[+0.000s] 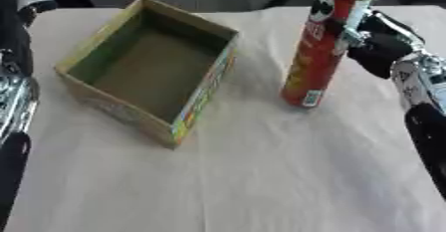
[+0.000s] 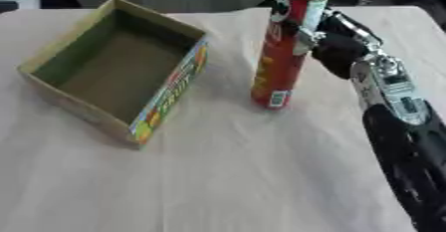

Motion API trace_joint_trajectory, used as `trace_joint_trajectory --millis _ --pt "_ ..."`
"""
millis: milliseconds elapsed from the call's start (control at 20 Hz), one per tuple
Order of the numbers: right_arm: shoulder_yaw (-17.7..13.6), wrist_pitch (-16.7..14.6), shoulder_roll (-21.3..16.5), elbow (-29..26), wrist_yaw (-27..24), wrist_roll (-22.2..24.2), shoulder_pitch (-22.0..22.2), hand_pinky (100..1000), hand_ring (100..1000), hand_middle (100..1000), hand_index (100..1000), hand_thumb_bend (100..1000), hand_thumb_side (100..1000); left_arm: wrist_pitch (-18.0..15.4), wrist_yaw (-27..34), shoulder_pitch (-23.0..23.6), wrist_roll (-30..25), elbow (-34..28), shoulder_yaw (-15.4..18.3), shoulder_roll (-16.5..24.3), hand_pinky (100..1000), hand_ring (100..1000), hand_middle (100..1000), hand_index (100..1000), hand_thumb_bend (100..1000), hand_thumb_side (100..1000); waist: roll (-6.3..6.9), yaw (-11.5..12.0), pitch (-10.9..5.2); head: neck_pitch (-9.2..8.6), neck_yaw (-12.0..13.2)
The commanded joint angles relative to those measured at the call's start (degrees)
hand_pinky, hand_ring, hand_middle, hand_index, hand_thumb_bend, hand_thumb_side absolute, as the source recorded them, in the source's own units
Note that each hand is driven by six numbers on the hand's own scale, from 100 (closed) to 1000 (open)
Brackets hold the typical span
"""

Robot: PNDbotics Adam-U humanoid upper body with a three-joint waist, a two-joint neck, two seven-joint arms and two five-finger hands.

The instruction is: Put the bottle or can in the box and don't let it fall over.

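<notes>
Wrinkled cloth (image 1: pixel 261 186) is covering the table nearest us, bare in front, with the work going on farther back. We are holding a tall red can (image 1: pixel 324 47) with our right hand (image 2: pixel 335 47), whose fingers are curling round its upper half from the right side. The can is standing upright to slightly tilted, its bottom end touching or just above the cloth; we cannot tell which. We are gripping high on the tube, probably so that the base stays free to go down into the box first and the can hangs straight rather than tipping.

Our right arm is reaching in from the lower right, forearm angling up and leftward toward the can, wrist bent inward. The cardboard box (image 1: pixel 96 52) is sitting open and empty to the left of the can, well apart from it, its opening facing up. Our left arm (image 1: pixel 13 101) is showing only as a dark and silver edge at the left; we cannot tell how that hand is set.
</notes>
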Motion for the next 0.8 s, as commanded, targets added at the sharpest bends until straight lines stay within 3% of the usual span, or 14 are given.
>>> trace_joint_trajectory --millis 50,350,500,800 --pt "-0.9 -0.3 -1.1 -1.9 -0.2 -2.4 -0.8 1000 768 925 830 100 170 0.1 0.2 -0.6 1.7 -2.1 0.9 0.3 729 1000 896 662 197 1000 0.03 0.0 -2.24 0.11 -0.1" --pt "-1.2 -0.3 -1.2 -3.1 -0.1 -8.1 -0.6 961 681 834 752 100 213 -0.1 2.9 -0.3 11.6 -9.4 4.2 0.6 768 1000 939 720 244 1000 -0.02 0.2 -2.33 0.31 -0.3" --pt "-1.2 -0.3 -1.4 -3.8 -0.8 -10.3 -0.5 932 636 781 716 100 237 -0.3 4.8 -0.6 13.7 -15.8 5.8 2.2 793 1000 949 747 237 934 0.05 0.5 -2.50 0.53 -0.6" --pt "-1.3 0.1 -1.9 -4.8 -3.0 -13.0 0.0 895 579 724 647 100 319 0.6 8.8 0.7 17.8 -26.7 8.9 6.1 791 1000 918 740 250 897 0.12 1.1 -2.95 0.97 -1.4"
